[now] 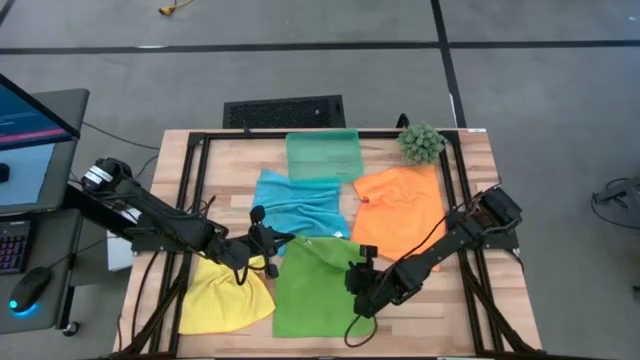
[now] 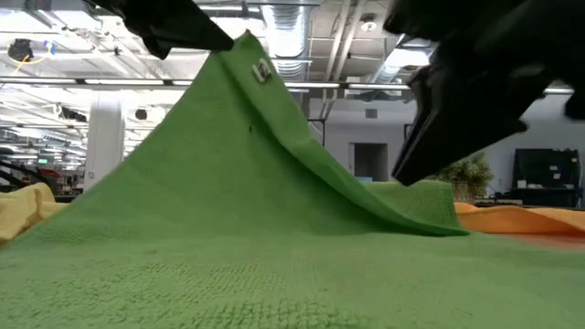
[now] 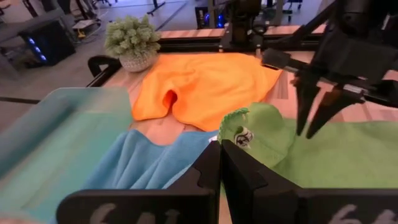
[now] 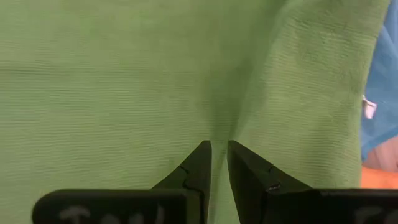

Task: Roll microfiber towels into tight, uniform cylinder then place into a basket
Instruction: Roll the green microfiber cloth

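Unreadable tag (image 3: 242,138) on green towel (image 3: 336,155)

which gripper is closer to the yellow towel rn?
Left. The left gripper sits just past the yellow towel at its far edge, shut on a corner of the green towel. The right gripper is across the green towel, farther off.

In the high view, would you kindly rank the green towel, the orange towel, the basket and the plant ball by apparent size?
1. Green towel, though partly hidden by the arms
2. Orange towel, nearly as big
3. Basket
4. Plant ball
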You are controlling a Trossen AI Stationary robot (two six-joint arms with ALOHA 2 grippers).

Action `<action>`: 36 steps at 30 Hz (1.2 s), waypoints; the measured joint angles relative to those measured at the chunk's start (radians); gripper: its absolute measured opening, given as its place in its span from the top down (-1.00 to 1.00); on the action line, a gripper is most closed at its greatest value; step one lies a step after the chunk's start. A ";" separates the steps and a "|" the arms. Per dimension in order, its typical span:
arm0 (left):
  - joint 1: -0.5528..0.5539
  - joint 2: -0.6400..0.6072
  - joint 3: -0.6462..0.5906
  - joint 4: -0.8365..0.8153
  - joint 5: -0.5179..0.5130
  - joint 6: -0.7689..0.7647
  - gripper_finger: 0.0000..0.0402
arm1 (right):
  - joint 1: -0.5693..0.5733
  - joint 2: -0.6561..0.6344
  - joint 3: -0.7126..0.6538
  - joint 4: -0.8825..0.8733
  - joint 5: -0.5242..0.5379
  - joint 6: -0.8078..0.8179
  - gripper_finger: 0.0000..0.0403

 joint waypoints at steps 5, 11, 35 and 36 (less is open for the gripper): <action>-0.005 0.001 0.000 -0.007 -0.012 0.000 1.00 | -0.027 0.000 0.000 0.009 0.000 0.009 0.62; -0.005 0.001 0.000 -0.009 -0.016 0.000 1.00 | -0.053 0.000 0.000 0.018 -0.048 0.069 0.62; -0.004 0.001 0.000 -0.010 -0.018 0.008 1.00 | -0.102 0.029 0.001 0.081 -0.094 0.072 0.13; -0.004 -0.001 0.000 -0.011 -0.018 0.008 1.00 | -0.102 0.038 0.003 0.085 -0.092 0.083 0.13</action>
